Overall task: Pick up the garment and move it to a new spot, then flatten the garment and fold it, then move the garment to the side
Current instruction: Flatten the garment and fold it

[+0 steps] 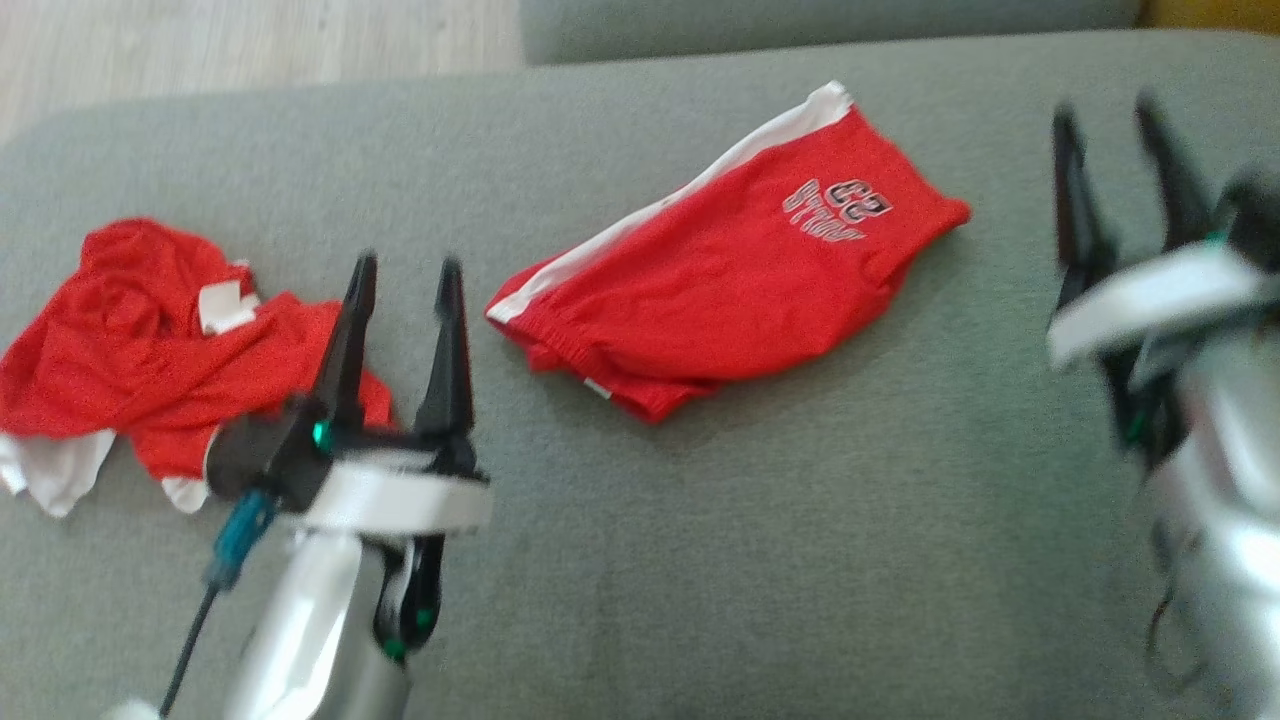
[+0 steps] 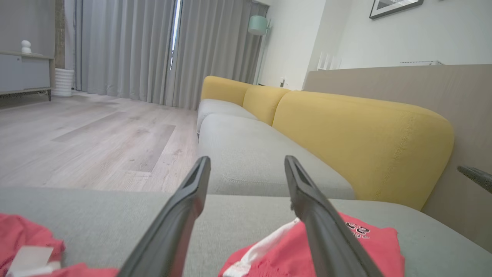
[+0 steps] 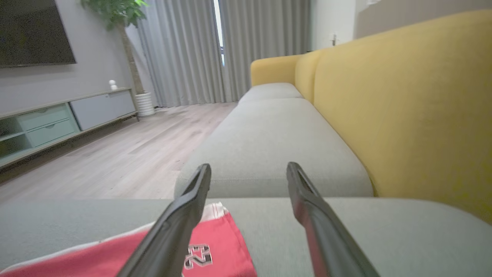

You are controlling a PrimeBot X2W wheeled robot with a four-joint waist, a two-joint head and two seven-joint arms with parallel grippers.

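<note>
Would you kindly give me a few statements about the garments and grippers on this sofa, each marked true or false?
1. The folded red shorts lie on the grey cushion. True.
2. The left gripper is clamped on the shorts. False: its jaws stand open and empty, apart from the shorts.
3. A crumpled red garment lies to the robot's left of the shorts. True.
4. The right gripper is shut on cloth. False: its jaws are open and hold nothing.
5. The sofa backrest is blue. False: it is yellow.
</note>
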